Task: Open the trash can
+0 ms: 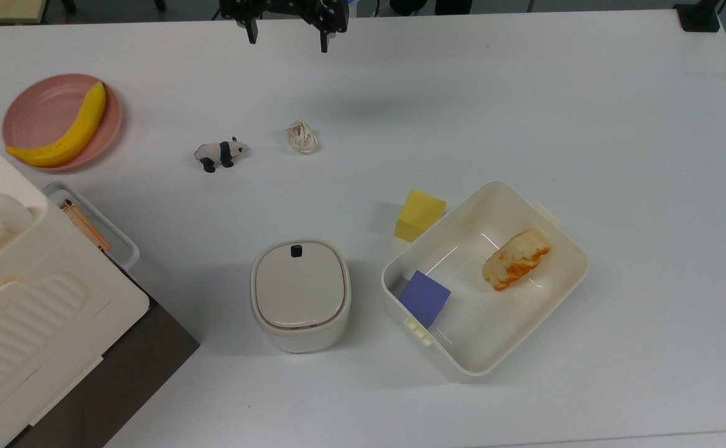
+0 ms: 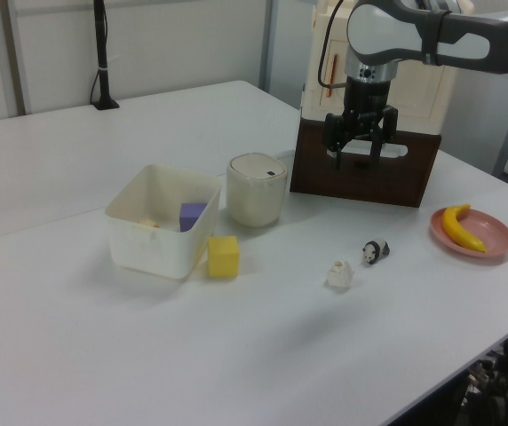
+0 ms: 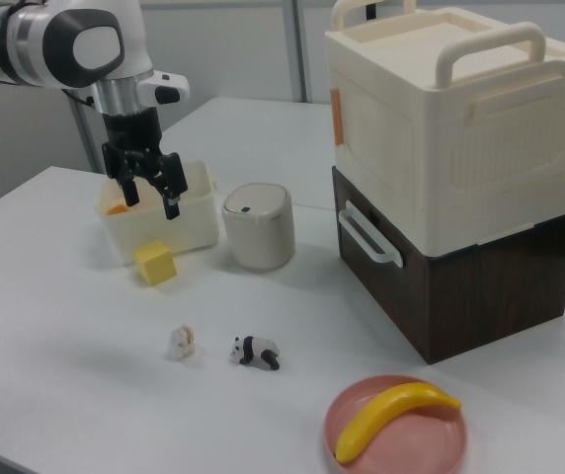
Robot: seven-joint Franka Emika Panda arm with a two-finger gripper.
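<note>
Hovering high over the table's [image 1: 587,93] far edge, gripper [image 1: 287,37] spread wide, 2 fingers gripping nothing. Down near the front edge, trash can [image 1: 301,295], lid shut. Probably light, stiff, slick plastic; best pressed at the black button [image 1: 296,251], not grabbed.

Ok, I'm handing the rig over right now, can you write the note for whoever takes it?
Claw: open, empty, held high above the table's far edge in the top view, nowhere near the bin.
Trash can: on the table beside the white tub, lid flat and shut, black button on the lid edge facing the panda toy.
Done: nothing yet.
Left: bring the claw over the can, press the button, confirm the lid flips up.
</note>
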